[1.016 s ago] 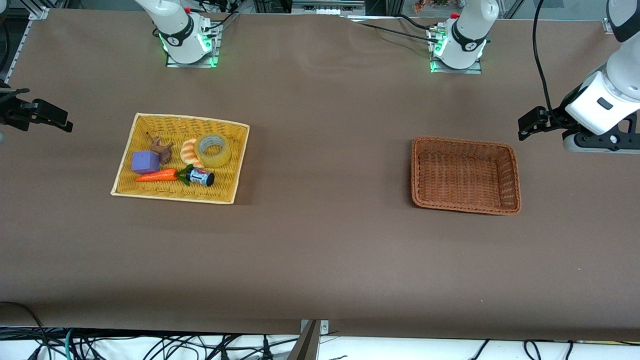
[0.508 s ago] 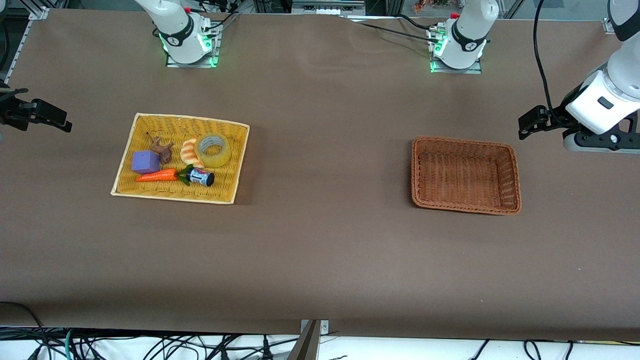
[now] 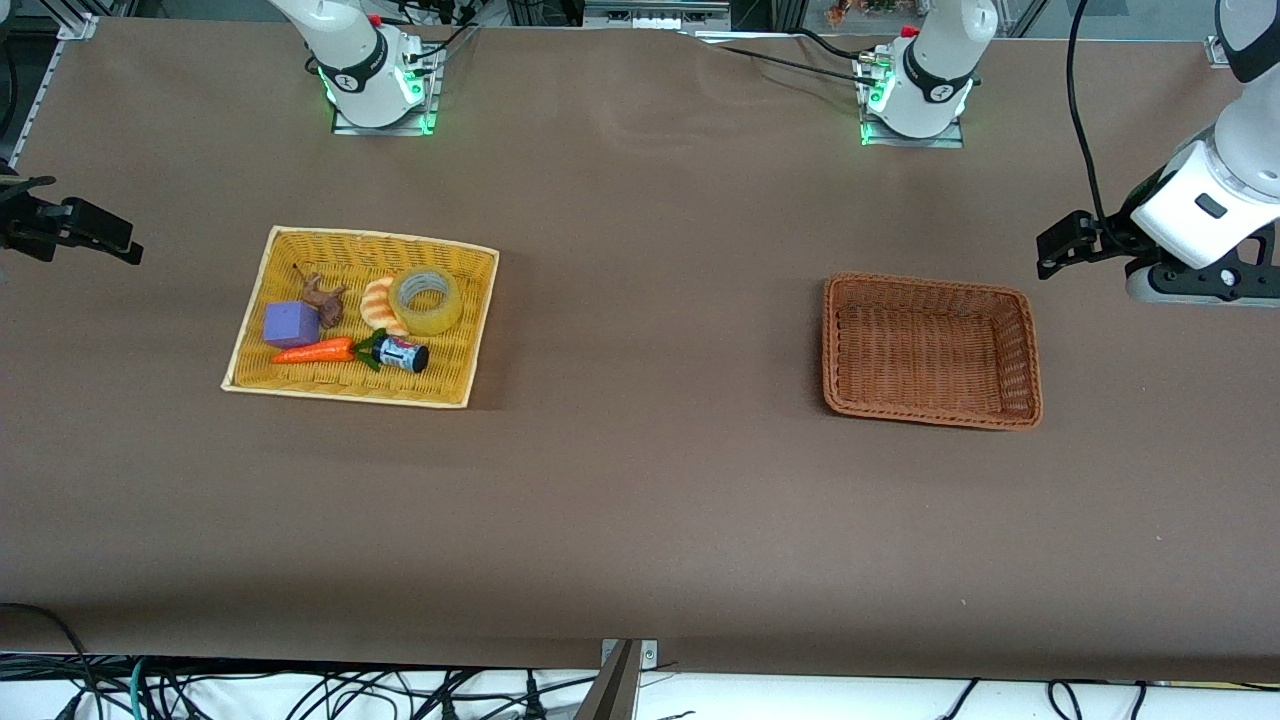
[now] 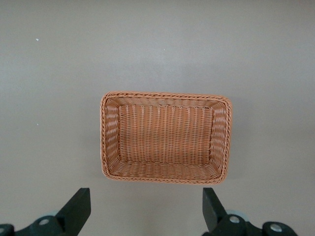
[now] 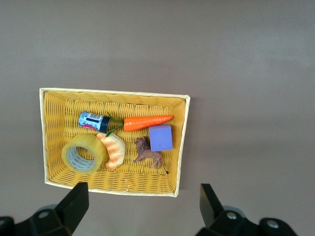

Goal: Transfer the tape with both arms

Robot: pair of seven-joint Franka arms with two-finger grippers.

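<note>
My left tool (image 3: 1050, 255) hangs in the air over the tabletop (image 3: 640, 500), off the end of the brown basket (image 3: 1020, 330) toward the left arm's end. Its fingers (image 4: 76, 209) are spread wide, with nothing between them. The brown basket shows whole in the left wrist view, and its woven floor is bare.

My right tool (image 3: 125, 248) hangs over the tabletop toward the right arm's end, well apart from the yellow basket (image 3: 260, 300). Its fingers (image 5: 74, 204) are likewise spread wide and hold nothing.

The tape (image 3: 427, 300) lies in the yellow basket, in the corner nearest the brown basket and farther from the front camera. It rests tilted, with its grey core visible through the ring opening. The tape touches the croissant toy (image 3: 378, 303), which lies just beside it on the side away from the brown basket.

Other contents of the yellow basket, placed relative to the tape:
- Small dark can (image 3: 402, 354): nearer to the front camera than the tape, lying on its side.
- Toy carrot (image 3: 315, 351): beside the can, its green top meeting the can.
- Purple cube (image 3: 291, 324): past the croissant toy, toward the right arm's end.
- Brown animal figure (image 3: 323, 293): between the cube and the croissant toy.

The two baskets stand well apart on the tabletop.
</note>
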